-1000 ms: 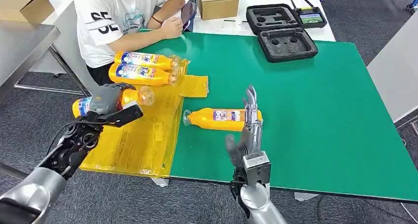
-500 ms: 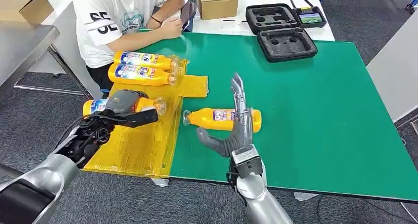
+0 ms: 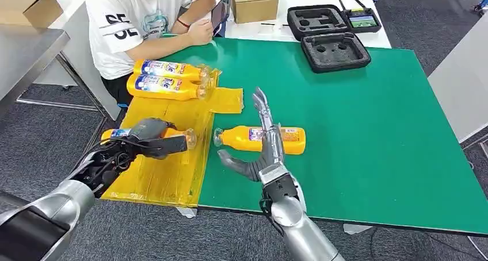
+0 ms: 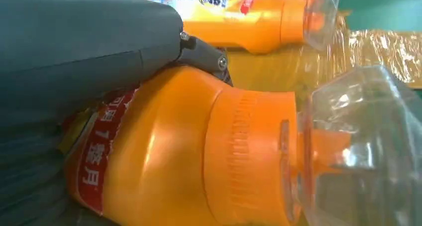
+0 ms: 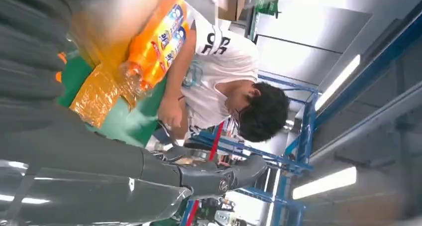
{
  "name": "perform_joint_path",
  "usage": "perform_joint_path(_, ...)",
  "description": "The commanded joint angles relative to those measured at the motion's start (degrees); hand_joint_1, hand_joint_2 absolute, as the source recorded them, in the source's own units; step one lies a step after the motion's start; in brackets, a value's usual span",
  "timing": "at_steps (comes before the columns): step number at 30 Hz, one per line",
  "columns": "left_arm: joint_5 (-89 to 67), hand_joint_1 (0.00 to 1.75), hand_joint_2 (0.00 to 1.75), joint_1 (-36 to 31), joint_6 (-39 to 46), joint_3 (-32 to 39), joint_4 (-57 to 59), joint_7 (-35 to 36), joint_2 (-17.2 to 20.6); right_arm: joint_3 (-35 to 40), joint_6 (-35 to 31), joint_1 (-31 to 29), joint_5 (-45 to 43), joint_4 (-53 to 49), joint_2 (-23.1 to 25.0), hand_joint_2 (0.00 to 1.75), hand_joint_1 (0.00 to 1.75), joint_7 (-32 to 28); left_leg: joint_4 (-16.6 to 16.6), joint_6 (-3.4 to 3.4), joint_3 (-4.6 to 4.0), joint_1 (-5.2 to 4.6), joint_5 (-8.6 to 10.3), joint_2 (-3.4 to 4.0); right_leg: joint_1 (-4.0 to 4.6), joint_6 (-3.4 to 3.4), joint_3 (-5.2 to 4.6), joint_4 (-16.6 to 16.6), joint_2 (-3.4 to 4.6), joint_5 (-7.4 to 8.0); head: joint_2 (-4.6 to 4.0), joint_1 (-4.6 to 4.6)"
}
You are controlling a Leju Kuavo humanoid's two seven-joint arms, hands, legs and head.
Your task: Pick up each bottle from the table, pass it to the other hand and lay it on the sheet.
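Head view: my left hand (image 3: pixel 151 133) grips an orange plastic bottle (image 3: pixel 172 137) over the yellow film sheet (image 3: pixel 167 169); right hand (image 3: pixel 262 157) empty, fingers spread. I'd lower it flat before letting go.

Head view looks down over the green table (image 3: pixel 368 111); the left wrist view sits close, the right looks wide across the room (tilted), sharing the yellow sheet (image 3: pixel 167 163).

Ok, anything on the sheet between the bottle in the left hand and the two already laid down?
No. In the head view only bare yellow sheet lies between the held bottle in the left hand and the two laid bottles.
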Motion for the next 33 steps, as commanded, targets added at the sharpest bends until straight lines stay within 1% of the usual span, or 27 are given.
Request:
perform_joint_path(1, 3.26, 1.75, 1.75, -1.98, -6.11, -2.57, 6.53, -1.12, -1.17, 1.98, 1.50, -3.64, -1.78, 7.04, -0.48, 1.75, 0.00, -0.18, -0.04, 0.06, 0.39, 0.01, -0.14, 0.07, 0.05, -0.10, 0.39, -0.06, 0.01, -0.12, 0.00, 0.00)
perform_joint_path(2, 2.63, 1.75, 1.75, -1.68, -5.03, -3.53, 6.15, -1.14, -0.79, 1.84, 2.13, -3.62, -2.56, 7.18, -0.43, 1.75, 0.00, -0.27, -0.03, 0.04, 0.24, 0.01, -0.08, 0.06, 0.04, -0.07, 0.23, -0.06, 0.02, -0.06, 0.00, 0.00)
perform_joint_path(5, 2.65, 1.75, 1.75, -1.48, -4.99, -3.53, 6.24, -1.14, -0.70, 1.80, 2.13, -3.65, -2.57, 7.17, -0.47, 1.75, 0.00, -0.28, -0.04, 0.08, 0.51, 0.00, -0.20, 0.12, 0.05, -0.13, 0.49, -0.06, 0.04, -0.16, 0.00, 0.02)
perform_joint_path(6, 2.65, 1.75, 1.75, -1.48, -4.99, -3.53, 6.24, -1.14, -0.70, 1.80, 2.13, -3.65, -2.57, 7.17, -0.47, 1.75, 0.00, -0.28, -0.08, 0.05, 0.28, -0.03, -0.07, 0.10, 0.00, -0.06, 0.25, -0.07, 0.06, -0.05, 0.00, -0.04)
perform_joint_path(8, 2.65, 1.75, 1.75, -1.55, -4.97, -3.54, 6.19, -1.14, -0.74, 1.78, 2.14, -3.66, -2.58, 7.16, -0.49, 1.75, 0.00, -0.29, -0.05, 0.09, 0.52, 0.00, -0.19, 0.14, 0.05, -0.11, 0.51, -0.08, 0.06, -0.13, 0.00, -0.02)
perform_joint_path(9, 2.96, 1.75, 1.75, -1.54, -5.74, -3.87, 6.22, -1.18, -0.73, 1.79, 2.21, -3.65, -2.58, 7.06, -0.52, 1.75, 0.00, -0.43, -0.05, 0.07, 0.36, -0.01, -0.11, 0.08, 0.03, -0.07, 0.36, -0.06, 0.03, -0.08, -0.02, 0.00)
perform_joint_path(10, 2.15, 1.75, 1.75, -1.49, -5.90, -4.94, 6.16, -1.14, -0.49, 1.78, 2.38, -3.72, -2.60, 7.11, -0.43, 1.75, 0.00, -0.42, 0.00, 0.12, 0.62, 0.02, -0.25, 0.12, 0.08, -0.14, 0.64, -0.06, 0.03, -0.19, 0.00, 0.00)
perform_joint_path(11, 2.16, 1.75, 1.75, -1.49, -6.47, -5.17, 6.29, -1.30, -0.43, 1.81, 2.47, -3.75, -2.60, 7.16, -0.40, 1.75, 0.00, -0.42, -0.05, 0.06, 0.28, -0.03, -0.08, 0.09, 0.00, -0.05, 0.27, -0.05, 0.05, -0.05, 0.00, 0.00)
perform_joint_path(12, 1.62, 1.75, 1.75, -1.49, -5.85, -6.10, 6.17, -1.31, -0.15, 1.86, 2.75, -3.85, -2.61, 7.34, -0.31, 1.75, 0.00, -0.42, -0.05, 0.07, 0.40, -0.01, -0.13, 0.12, 0.02, -0.08, 0.39, -0.06, 0.06, -0.08, 0.00, 0.00)
perform_joint_path(13, 1.94, 1.75, 1.75, -1.65, -7.22, -6.54, 6.51, -1.77, -0.13, 1.83, 2.87, -3.94, -2.65, 7.53, -0.25, 1.75, 0.00, -0.42, -0.04, 0.09, 0.52, 0.00, -0.19, 0.15, 0.05, -0.11, 0.51, -0.07, 0.08, -0.12, 0.00, 0.00)
perform_joint_path(14, 1.42, 1.75, 1.75, -1.74, -6.92, -7.55, 6.38, -1.77, 0.13, 1.85, 3.27, -4.10, -2.77, 7.92, -0.16, 1.75, 0.00, -0.42, -0.07, 0.04, 0.31, -0.03, -0.06, 0.09, 0.00, -0.06, 0.29, -0.05, 0.05, -0.04, 0.00, 0.00)
perform_joint_path(15, 1.49, 1.75, 1.75, -1.94, -7.73, -7.97, 6.58, -2.08, 0.13, 1.83, 3.36, -4.14, -2.85, 8.05, -0.13, 1.75, 0.00, -0.44, -0.06, 0.06, 0.44, 0.00, -0.13, 0.14, 0.03, -0.09, 0.42, -0.06, 0.08, -0.08, 0.00, 0.00)
perform_joint_path(16, 1.28, 1.75, 1.75, -2.16, -8.35, -8.84, 6.64, -2.27, 0.26, 1.75, 3.52, -4.25, -3.01, 8.37, 0.00, 1.75, 0.00, -0.53, -0.06, 0.04, 0.31, -0.02, -0.07, 0.10, 0.00, -0.06, 0.30, -0.04, 0.06, -0.04, 0.00, 0.00)
perform_joint_path(17, 1.58, 1.75, 1.75, -2.32, -9.74, -9.58, 6.98, -2.79, 0.23, 1.70, 3.73, -4.34, -3.13, 8.65, 0.12, 1.75, 0.00, -0.57, -0.05, 0.05, 0.42, 0.00, -0.12, 0.13, 0.03, -0.09, 0.41, -0.05, 0.07, -0.08, 0.00, 0.00)
perform_joint_path(18, 1.58, 1.75, 1.75, -2.32, -9.74, -9.58, 6.98, -2.79, 0.23, 1.70, 3.73, -4.34, -3.13, 8.65, 0.12, 1.75, 0.00, -0.57, -0.05, 0.04, 0.33, -0.02, -0.07, 0.10, 0.01, -0.06, 0.32, -0.04, 0.06, -0.04, 0.00, 0.00)
perform_joint_path(19, 1.58, 1.75, 1.75, -2.32, -9.74, -9.58, 6.98, -2.79, 0.23, 1.70, 3.73, -4.34, -3.13, 8.65, 0.12, 1.75, 0.00, -0.57, -0.04, 0.06, 0.49, -0.01, -0.14, 0.13, 0.03, -0.10, 0.47, -0.04, 0.07, -0.10, 0.00, 0.00)
perform_joint_path(21, 1.58, 1.75, 1.75, -2.27, -10.34, -10.07, 7.04, -3.19, 0.20, 1.66, 3.77, -4.34, -3.16, 8.63, 0.17, 1.75, 0.00, -0.65, -0.06, 0.04, 0.34, -0.02, -0.06, 0.09, 0.00, -0.05, 0.32, -0.04, 0.05, -0.03, 0.00, 0.00)
perform_joint_path(22, 0.92, 1.75, 1.75, -2.18, -9.43, -11.09, 6.86, -3.12, 0.28, 1.57, 4.08, -4.30, -3.23, 8.57, 0.23, 1.75, 0.00, -0.65, -0.06, 0.06, 0.47, -0.01, -0.12, 0.14, 0.03, -0.09, 0.44, -0.06, 0.08, -0.07, 0.00, 0.00)
perform_joint_path(23, 0.94, 1.75, 1.75, -2.02, -9.39, -11.32, 7.06, -3.02, 0.11, 1.46, 4.13, -4.27, -3.28, 8.59, 0.26, 1.75, 0.00, -0.64, -0.07, 0.04, 0.36, -0.03, -0.05, 0.10, 0.00, -0.05, 0.33, -0.05, 0.05, -0.03, 0.00, 0.00)
perform_joint_path(24, 0.47, 1.75, 1.75, -1.96, -9.09, -12.15, 7.19, -2.92, 0.05, 1.35, 4.30, -4.25, -3.32, 8.67, 0.34, 1.75, 0.00, -0.64, -0.06, 0.07, 0.50, -0.01, -0.13, 0.16, 0.02, -0.09, 0.47, -0.06, 0.08, -0.08, 0.00, 0.00)
perform_joint_path(25, 1.16, 1.75, 1.75, -1.77, -9.76, -11.82, 7.52, -3.07, -0.27, 1.29, 4.24, -4.22, -3.30, 8.70, 0.39, 1.75, 0.00, -0.66, -0.07, 0.05, 0.42, -0.03, -0.08, 0.11, 0.00, -0.06, 0.39, -0.05, 0.06, -0.05, 0.00, 0.00)
perform_joint_path(26, 1.11, 1.75, 1.75, -1.62, -9.89, -12.13, 7.51, -3.10, -0.34, 1.27, 4.07, -4.21, -3.20, 8.77, 0.41, 1.75, 0.00, -0.69, -0.07, 0.07, 0.52, -0.02, -0.13, 0.15, 0.02, -0.09, 0.49, -0.07, 0.08, -0.08, 0.00, 0.00)
perform_joint_path(27, 1.49, 1.66, 1.75, -1.56, -10.38, -12.06, 7.58, -3.34, -0.44, 1.28, 4.14, -4.23, -3.21, 8.79, 0.42, 1.75, 0.00, -0.69, -0.08, 0.07, 0.49, -0.03, -0.11, 0.14, 0.00, -0.07, 0.47, -0.07, 0.07, -0.06, -0.02, 0.00)
perform_joint_path(29, 1.49, 1.66, 1.75, -1.56, -10.38, -12.06, 7.58, -3.34, -0.44, 1.28, 4.14, -4.23, -3.21, 8.79, 0.42, 1.75, 0.00, -0.69, -0.08, 0.07, 0.54, -0.02, -0.12, 0.15, 0.01, -0.09, 0.51, -0.07, 0.08, -0.08, 0.00, 0.00)
perform_joint_path(30, 2.26, 0.30, 1.75, -1.63, -11.63, -11.92, 7.65, -3.52, -0.65, 1.21, 3.91, -4.31, -3.16, 8.84, 0.47, 1.75, 0.00, -0.73, -0.09, 0.05, 0.50, -0.05, -0.09, 0.13, -0.02, -0.07, 0.46, -0.05, 0.07, -0.06, 0.00, 0.00)
perform_joint_path(31, 2.94, 0.00, 1.75, -1.78, -12.28, -11.65, 7.71, -3.67, -0.88, 1.28, 4.04, -4.47, -3.17, 8.92, 0.51, 1.75, 0.00, -0.72, -0.08, 0.07, 0.63, -0.01, -0.15, 0.15, 0.03, -0.11, 0.60, -0.08, 0.07, -0.10, 0.00, 0.00)
perform_joint_path(33, 4.36, 0.00, 1.75, -2.21, -14.87, -11.37, 7.80, -4.07, -1.02, 1.39, 4.15, -4.78, -3.19, 9.26, 0.63, 1.75, 0.00, -0.53, -0.08, 0.04, 0.45, -0.04, -0.05, 0.07, -0.01, -0.05, 0.42, -0.05, 0.02, -0.03, 0.00, 0.00)
